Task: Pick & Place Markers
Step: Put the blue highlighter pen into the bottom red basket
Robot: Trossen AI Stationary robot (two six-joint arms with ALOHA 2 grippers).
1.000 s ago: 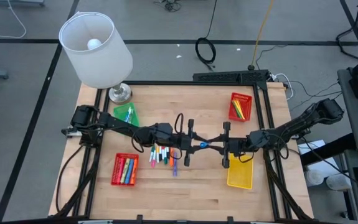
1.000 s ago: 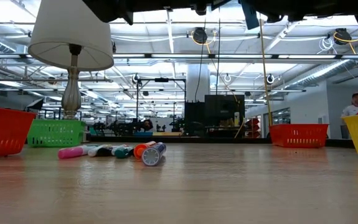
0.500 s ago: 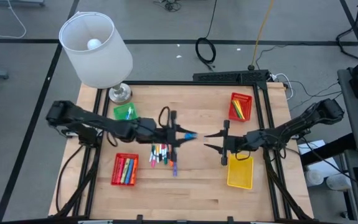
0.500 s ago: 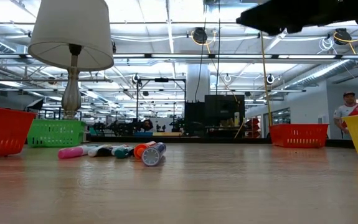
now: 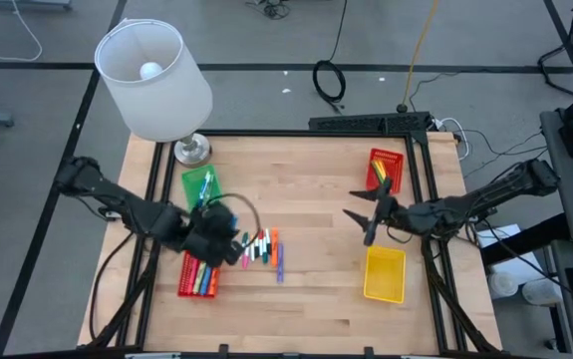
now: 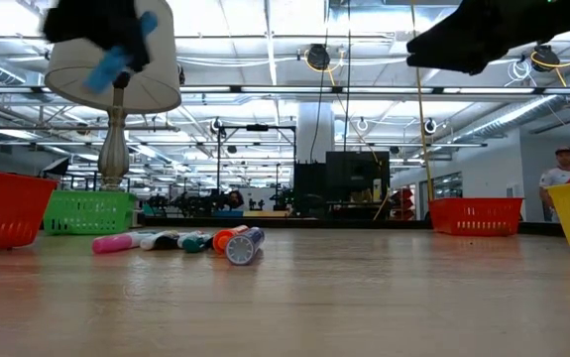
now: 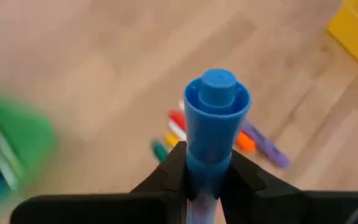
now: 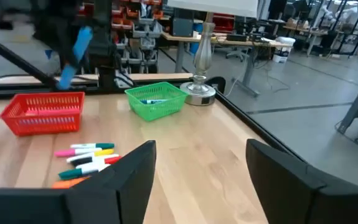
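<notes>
Industrial lab: open ceiling trusses [image 6: 265, 89], workbenches [image 8: 228, 38] beyond.

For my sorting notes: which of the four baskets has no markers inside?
The yellow basket, near the right gripper. Both red baskets and the green basket hold markers.

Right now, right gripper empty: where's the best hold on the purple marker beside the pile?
Probably mid-barrel, coming straight down. The purple marker lies flat on the table at the pile's edge nearest the right gripper, with bare wood on that side, so open fingers can straddle its thin barrel there.
</notes>
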